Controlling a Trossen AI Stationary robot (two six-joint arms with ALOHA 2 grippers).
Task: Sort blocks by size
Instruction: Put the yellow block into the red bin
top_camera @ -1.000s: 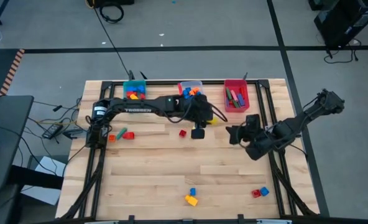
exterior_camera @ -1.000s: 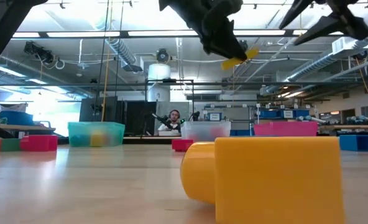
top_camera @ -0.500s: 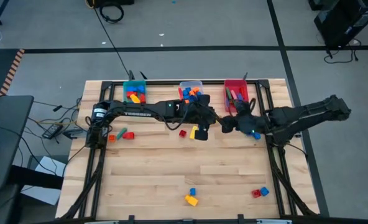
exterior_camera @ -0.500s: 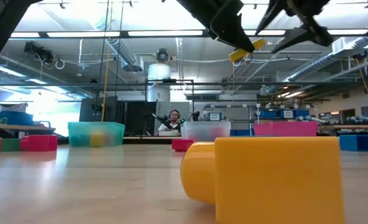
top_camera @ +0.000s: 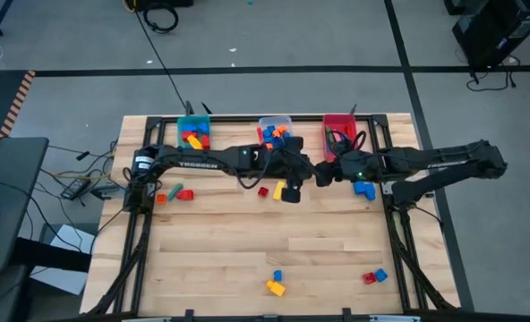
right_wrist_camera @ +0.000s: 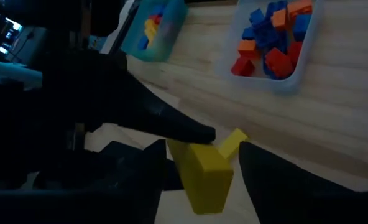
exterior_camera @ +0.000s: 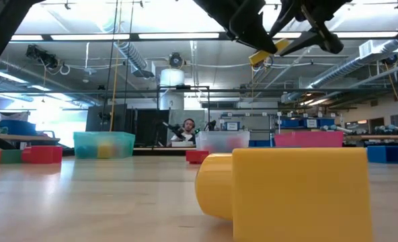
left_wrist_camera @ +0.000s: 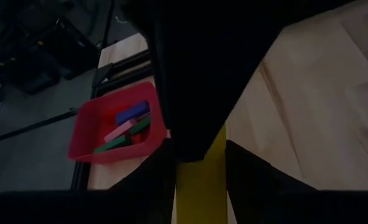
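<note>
Two grippers meet on one yellow block above the tabletop
Left gripper (top_camera: 284,190) pinches the long yellow block (right_wrist_camera: 202,173) narrowly, just before the clear bin (top_camera: 263,122); right gripper (right_wrist_camera: 199,163) straddles its other end, fingers parted wider

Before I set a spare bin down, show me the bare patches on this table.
The widest bare patch is the wooden tabletop between the loose red and orange bricks by the left edge and the small blue and yellow bricks at the near edge. It is crowded at the far edge: teal bin, clear bin, red bin, with both arms meeting just before them.
</note>
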